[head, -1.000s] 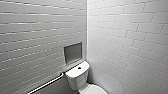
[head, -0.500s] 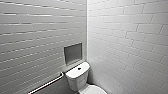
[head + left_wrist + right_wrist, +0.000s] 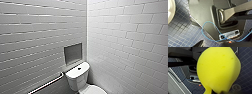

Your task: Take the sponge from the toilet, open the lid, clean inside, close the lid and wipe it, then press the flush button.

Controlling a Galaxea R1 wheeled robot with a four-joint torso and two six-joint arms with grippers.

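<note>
My right claw (image 3: 211, 91) pinches one end of the bright yellow foam sponge (image 3: 218, 69). Soft, light, I'd grip mid-block. Left claw: can't tell.

Bright, even light; glare streaks the wall (image 3: 37, 32) (glossy tiles).

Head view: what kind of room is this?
Most likely a small toilet room: a white toilet with a flush button on top, tiled walls meeting in a corner, and a metal rail along one wall.
</note>
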